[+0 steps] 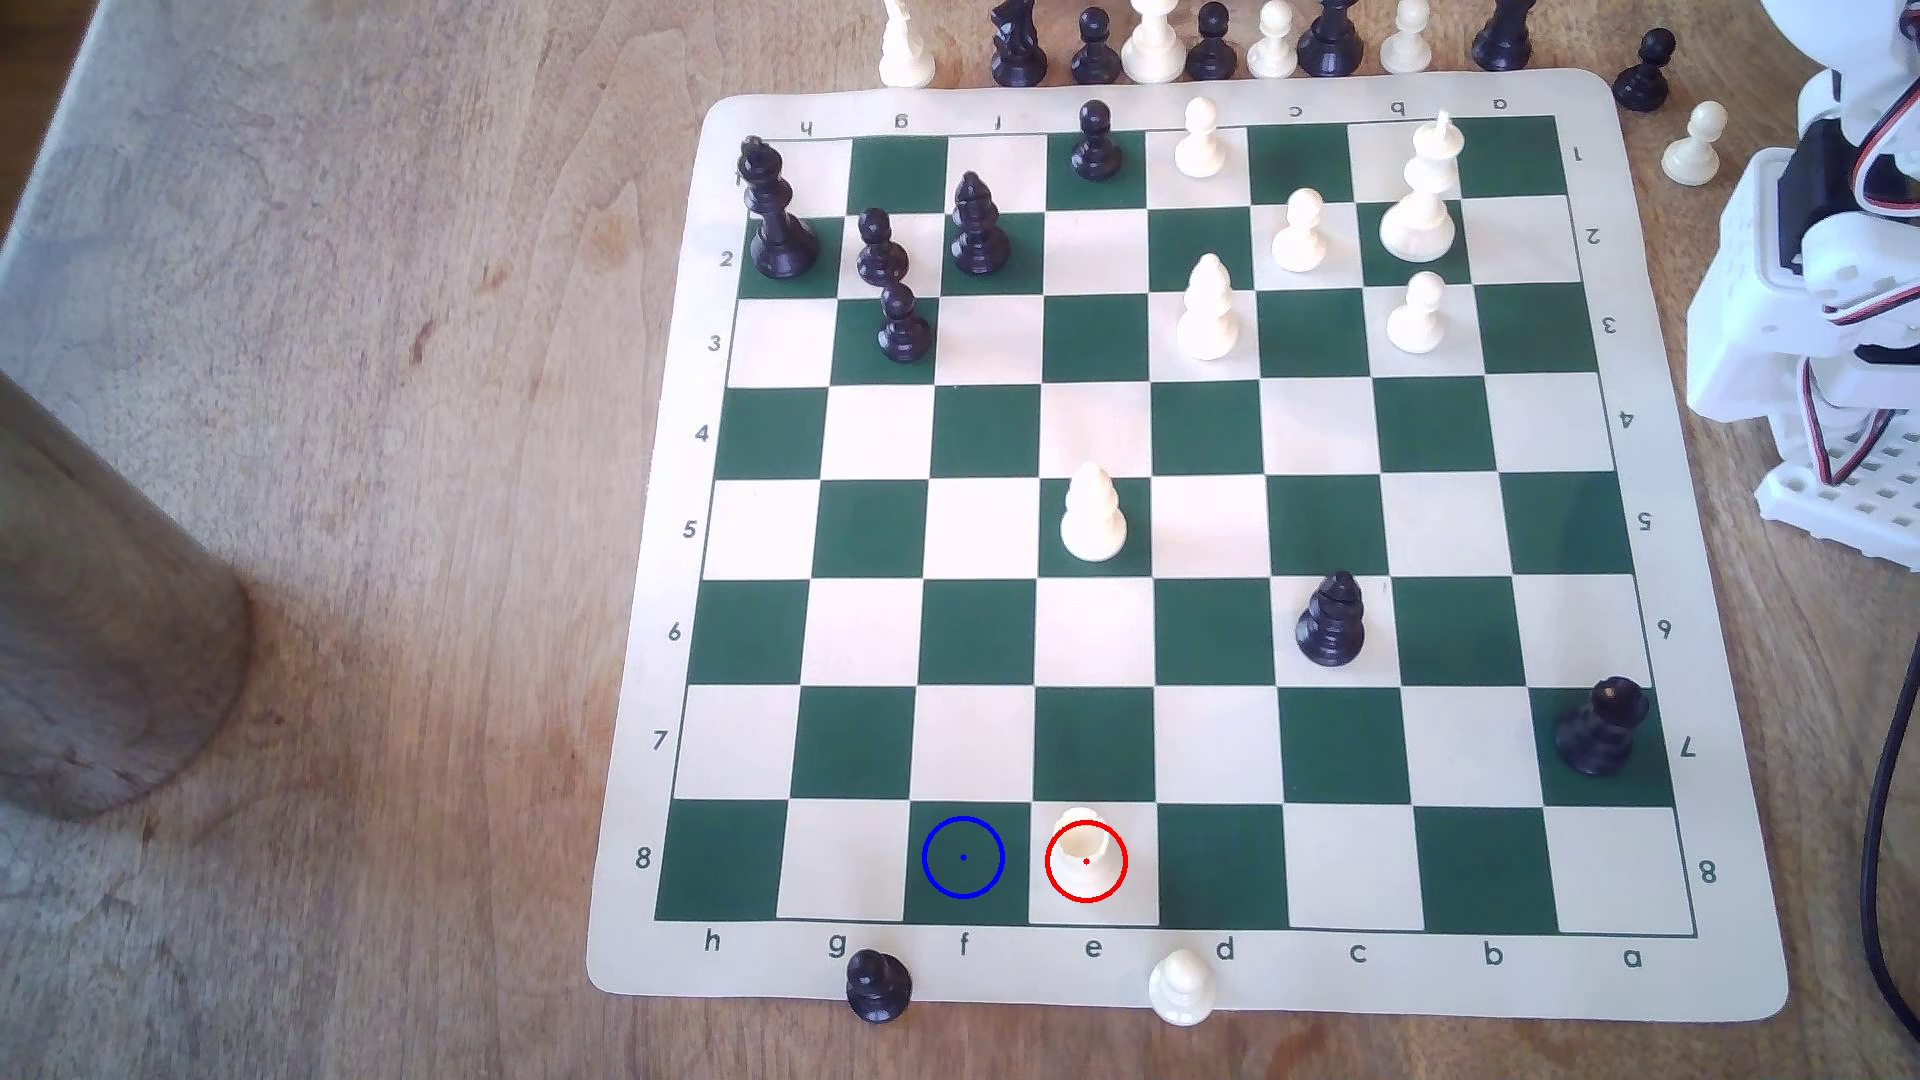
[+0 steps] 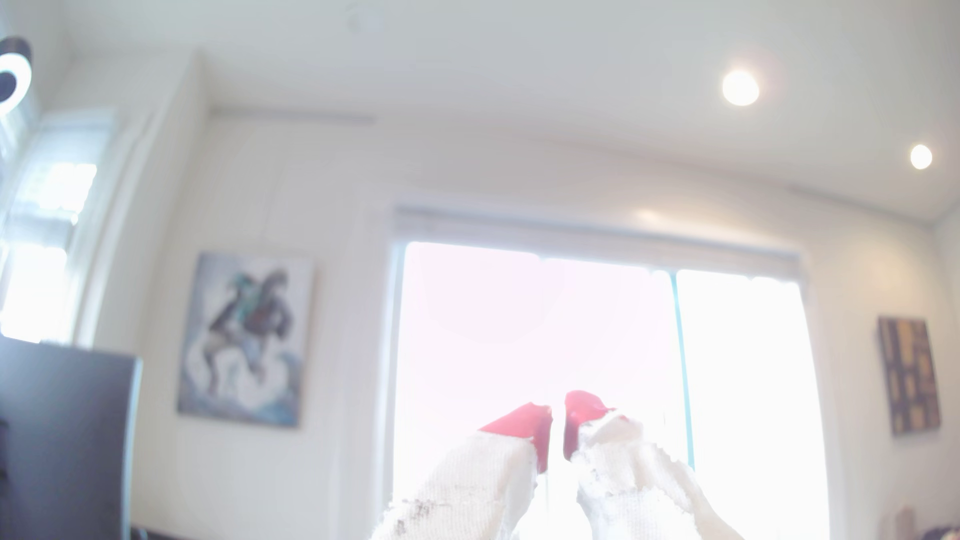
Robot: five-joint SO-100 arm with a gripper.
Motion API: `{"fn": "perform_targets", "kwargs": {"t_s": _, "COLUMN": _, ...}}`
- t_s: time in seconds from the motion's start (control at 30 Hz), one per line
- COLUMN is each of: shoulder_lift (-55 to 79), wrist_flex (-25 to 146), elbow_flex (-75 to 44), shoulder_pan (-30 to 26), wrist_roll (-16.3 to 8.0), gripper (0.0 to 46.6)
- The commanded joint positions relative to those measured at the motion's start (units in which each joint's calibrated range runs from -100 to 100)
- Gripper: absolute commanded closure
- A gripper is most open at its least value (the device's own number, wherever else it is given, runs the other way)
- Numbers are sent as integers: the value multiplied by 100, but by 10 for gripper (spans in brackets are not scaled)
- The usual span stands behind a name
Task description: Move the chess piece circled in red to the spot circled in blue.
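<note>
The cream rook [image 1: 1085, 854] sits inside its red ring on the cream e8 square, down at six o'clock on the board [image 1: 1174, 976], and right beside it, on the nine o'clock side, the blue ring [image 1: 963, 857] marks the bare dark green f8 square. A white bishop [image 1: 1092, 516] stands up the same file at twelve o'clock from the rook, well apart. The arm [image 1: 1829, 280] is folded at the board's three o'clock edge, off the mat. In the wrist view the gripper [image 2: 557, 428] points up at a bright window [image 2: 753, 363], its red-tipped fingers [image 2: 522, 423] nearly together, a thin gap between them, nothing held.
</note>
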Motion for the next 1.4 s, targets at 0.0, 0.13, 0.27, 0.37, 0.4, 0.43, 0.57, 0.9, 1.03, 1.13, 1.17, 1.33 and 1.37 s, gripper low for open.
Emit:
{"fn": "perform_targets", "kwargs": {"t_s": 0.0, "shoulder_lift": 5, "wrist_flex": -1567, "elbow_flex": 758, "shoulder_pan": -819, "wrist_roll": 1929, "gripper": 464}}
{"fn": "perform_targets", "kwargs": {"t_s": 0.13, "shoulder_lift": 5, "wrist_flex": 194, "elbow_flex": -130, "shoulder_pan": -928, "wrist_roll": 1929, "gripper": 460}}
{"fn": "perform_targets", "kwargs": {"t_s": 0.27, "shoulder_lift": 14, "wrist_flex": 1455, "elbow_flex": -828, "shoulder_pan": -881, "wrist_roll": 1929, "gripper": 459}}
{"fn": "perform_targets", "kwargs": {"t_s": 0.37, "shoulder_lift": 22, "wrist_flex": 2880, "elbow_flex": -1436, "shoulder_pan": -811, "wrist_roll": 1924, "gripper": 453}}
{"fn": "perform_targets", "kwargs": {"t_s": 0.4, "shoulder_lift": 22, "wrist_flex": 3183, "elbow_flex": -1572, "shoulder_pan": -811, "wrist_roll": 1924, "gripper": 450}}
{"fn": "perform_targets", "kwargs": {"t_s": 0.43, "shoulder_lift": 22, "wrist_flex": 3732, "elbow_flex": -1790, "shoulder_pan": -780, "wrist_roll": 1924, "gripper": 441}}
{"fn": "perform_targets", "kwargs": {"t_s": 0.57, "shoulder_lift": 22, "wrist_flex": 5001, "elbow_flex": -2361, "shoulder_pan": -686, "wrist_roll": 1924, "gripper": 412}}
{"fn": "perform_targets", "kwargs": {"t_s": 0.9, "shoulder_lift": 1381, "wrist_flex": 6795, "elbow_flex": -3848, "shoulder_pan": -1851, "wrist_roll": 938, "gripper": 279}}
{"fn": "perform_targets", "kwargs": {"t_s": 1.03, "shoulder_lift": 2230, "wrist_flex": 7261, "elbow_flex": -4455, "shoulder_pan": -2352, "wrist_roll": 635, "gripper": 224}}
{"fn": "perform_targets", "kwargs": {"t_s": 1.13, "shoulder_lift": 2561, "wrist_flex": 7204, "elbow_flex": -4455, "shoulder_pan": -2540, "wrist_roll": 430, "gripper": 214}}
{"fn": "perform_targets", "kwargs": {"t_s": 1.17, "shoulder_lift": 2781, "wrist_flex": 7114, "elbow_flex": -4437, "shoulder_pan": -2587, "wrist_roll": 249, "gripper": 214}}
{"fn": "perform_targets", "kwargs": {"t_s": 1.33, "shoulder_lift": 3367, "wrist_flex": 7171, "elbow_flex": -4582, "shoulder_pan": -2673, "wrist_roll": 156, "gripper": 182}}
{"fn": "perform_targets", "kwargs": {"t_s": 1.37, "shoulder_lift": 3528, "wrist_flex": 7212, "elbow_flex": -4636, "shoulder_pan": -2712, "wrist_roll": 151, "gripper": 183}}
